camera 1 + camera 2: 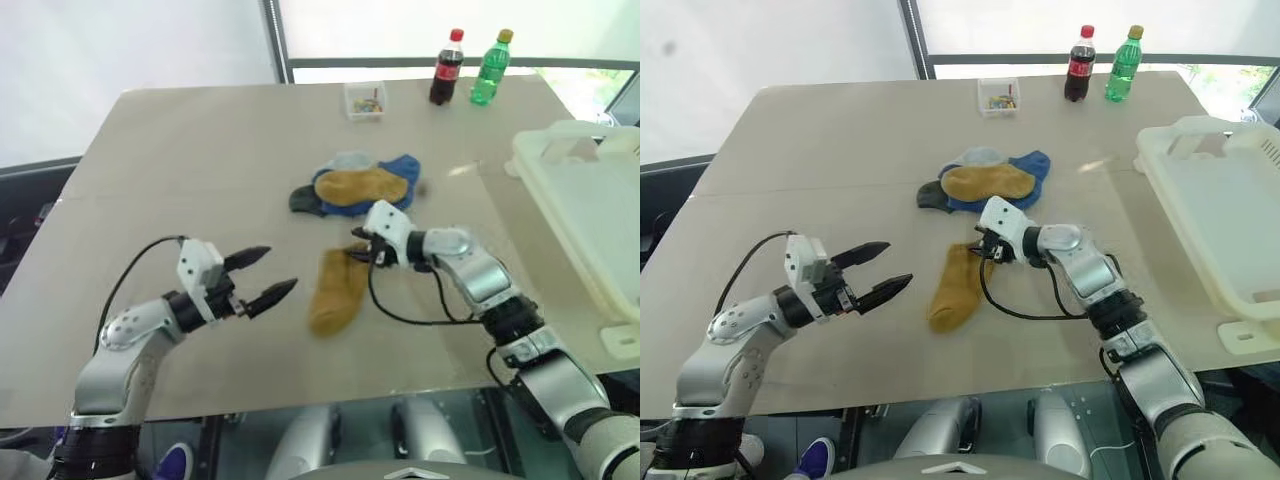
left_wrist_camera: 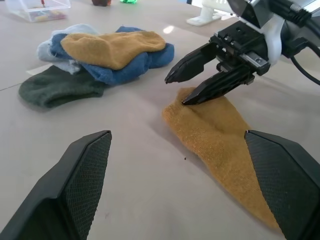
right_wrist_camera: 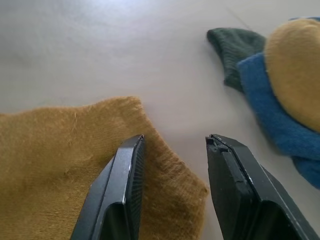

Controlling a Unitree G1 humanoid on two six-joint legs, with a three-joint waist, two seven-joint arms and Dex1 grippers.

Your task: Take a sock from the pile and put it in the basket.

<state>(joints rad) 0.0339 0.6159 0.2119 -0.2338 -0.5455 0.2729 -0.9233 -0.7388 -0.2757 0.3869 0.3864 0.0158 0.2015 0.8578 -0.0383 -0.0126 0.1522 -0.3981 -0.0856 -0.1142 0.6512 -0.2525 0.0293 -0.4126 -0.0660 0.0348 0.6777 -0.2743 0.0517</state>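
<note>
The pile [image 1: 355, 185] of blue, dark green, grey and mustard socks lies mid-table. A single mustard sock [image 1: 335, 290] lies flat nearer me, apart from the heap. My right gripper [image 1: 358, 250] is at that sock's far end, angled down. Its jaws stand apart in the right wrist view [image 3: 175, 137], one finger [image 3: 120, 190] over the cloth and the other over bare table. My left gripper [image 1: 280, 268] hovers open to the left of the sock, pointing at it, with nothing between its fingers. The cream-white basket [image 1: 590, 220] stands at the table's right edge.
At the table's far edge stand a small clear box [image 1: 365, 100], a cola bottle [image 1: 447, 68] and a green bottle [image 1: 491, 68]. A black cable [image 1: 410, 315] loops from my right wrist over the table beside the sock.
</note>
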